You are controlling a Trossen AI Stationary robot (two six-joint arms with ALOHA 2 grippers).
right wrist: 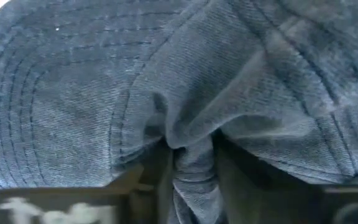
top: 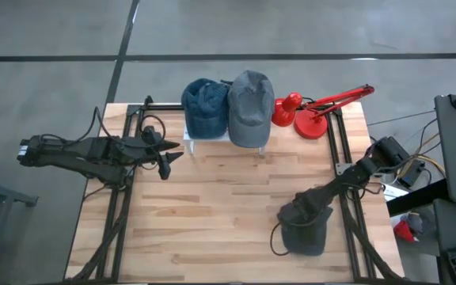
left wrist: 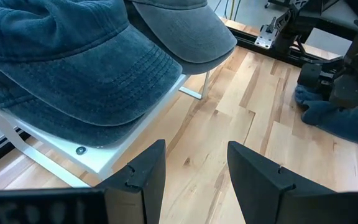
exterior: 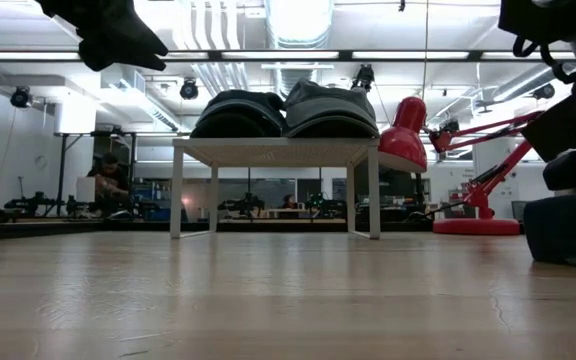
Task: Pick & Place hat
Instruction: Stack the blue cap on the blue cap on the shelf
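Wooden table [top: 212,206] – right end effector [top: 298,215] pinching dark hat [top: 303,233] fabric; left end effector [top: 163,154] open, well apart

Blue denim hat [top: 205,108], grey hat [top: 249,107], red lamp [top: 317,111], white rack [top: 204,141], light striped wooden table [top: 220,206].

**Wooden table and what rests on it**

The light plank table [top: 212,206] carries a small white stand [top: 204,139] at about 12 o'clock, its legs on the boards. A red desk lamp [top: 313,119] sits on its round base at roughly 1 o'clock, just beside the stand. At about 4 o'clock a dark denim cap [top: 303,229] lies directly on the wood.
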